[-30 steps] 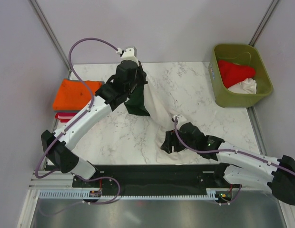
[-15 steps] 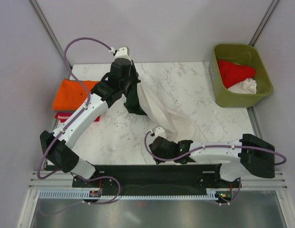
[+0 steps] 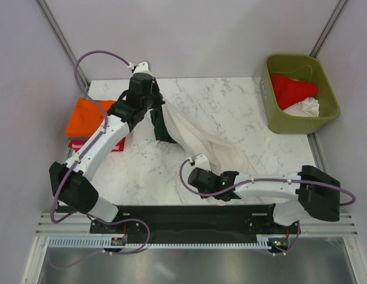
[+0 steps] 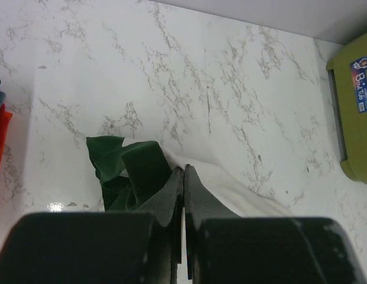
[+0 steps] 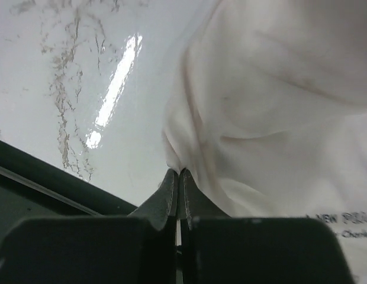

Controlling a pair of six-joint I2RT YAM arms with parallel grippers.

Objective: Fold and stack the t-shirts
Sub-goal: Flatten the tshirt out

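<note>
Holding cream shirt (image 3: 195, 133) in left gripper (image 4: 183, 171) and right gripper (image 5: 179, 173), both pinched on cloth (not folded yet), orange stack (image 3: 92, 117) done, two waiting in bin (image 3: 272, 121).

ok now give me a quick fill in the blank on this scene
1. The cream t-shirt is pinched by the left claw and the right claw, and both claws are ____.
2. The olive-green bin holds a white t-shirt and a ____ one.
3. Seen from the top camera, the folded orange t-shirt lies at the table's ____ edge.
Missing words: shut; red; left
</note>
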